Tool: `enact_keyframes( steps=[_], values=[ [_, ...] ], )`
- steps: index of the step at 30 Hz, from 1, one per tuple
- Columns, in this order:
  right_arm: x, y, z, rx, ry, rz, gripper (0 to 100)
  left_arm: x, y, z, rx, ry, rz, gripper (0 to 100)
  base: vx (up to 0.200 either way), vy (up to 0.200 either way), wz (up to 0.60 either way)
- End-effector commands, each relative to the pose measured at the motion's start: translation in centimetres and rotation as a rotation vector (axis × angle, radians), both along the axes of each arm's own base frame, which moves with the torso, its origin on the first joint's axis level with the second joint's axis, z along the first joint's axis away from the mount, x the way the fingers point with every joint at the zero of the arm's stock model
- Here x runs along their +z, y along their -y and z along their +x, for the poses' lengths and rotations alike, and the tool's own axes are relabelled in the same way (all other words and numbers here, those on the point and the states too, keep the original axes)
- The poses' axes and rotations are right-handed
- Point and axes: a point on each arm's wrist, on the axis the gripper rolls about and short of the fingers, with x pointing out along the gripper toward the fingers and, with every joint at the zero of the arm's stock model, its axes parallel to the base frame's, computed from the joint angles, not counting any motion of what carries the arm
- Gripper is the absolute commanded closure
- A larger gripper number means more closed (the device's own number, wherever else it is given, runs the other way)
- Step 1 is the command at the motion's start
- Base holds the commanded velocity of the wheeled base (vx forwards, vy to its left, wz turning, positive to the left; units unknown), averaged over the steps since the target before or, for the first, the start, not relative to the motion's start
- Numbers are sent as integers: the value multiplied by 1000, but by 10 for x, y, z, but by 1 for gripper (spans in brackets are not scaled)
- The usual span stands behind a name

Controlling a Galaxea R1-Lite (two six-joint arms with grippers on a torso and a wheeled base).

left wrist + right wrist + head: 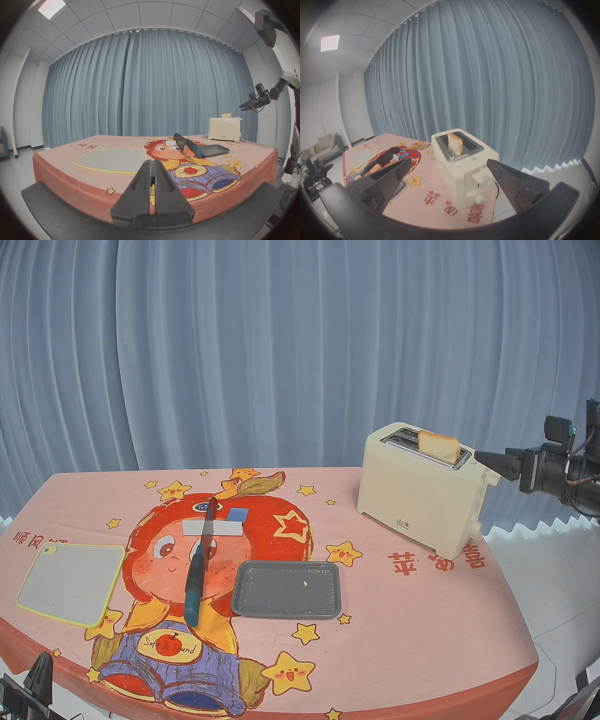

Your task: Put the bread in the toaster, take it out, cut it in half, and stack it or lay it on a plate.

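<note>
Pink cartoon tablecloth (406,615) bears the toaster (412,496) before pleated blue curtains (281,352).

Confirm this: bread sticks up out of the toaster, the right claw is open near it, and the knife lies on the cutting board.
The knife is wrong. In the head view it lies on the tablecloth between the cutting board and the tray. Bread in the toaster and open right claw are correct.
</note>
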Motion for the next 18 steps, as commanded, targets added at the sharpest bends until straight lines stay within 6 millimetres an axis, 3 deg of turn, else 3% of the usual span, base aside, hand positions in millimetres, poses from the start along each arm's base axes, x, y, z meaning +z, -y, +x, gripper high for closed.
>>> enact_keyframes(
  steps=[1, 3, 10, 18],
  values=[
    [2, 5, -36, -20, 17, 22, 0, -5, 0, 0, 0, -2, 0, 100, 0, 0, 0],
    [-4, 6, -50, -41, -10, 69, 0, -5, 0, 0, 0, -2, 0, 100, 0, 0, 0],
    [-6, 13, -68, -69, -11, 100, 0, -5, 0, 0, 0, 0, 0, 100, 0, 0, 0],
    [-17, 14, -69, -75, -44, 101, 0, -5, 0, 0, 0, 0, 2, 100, 0, 0, 0]
  ],
)
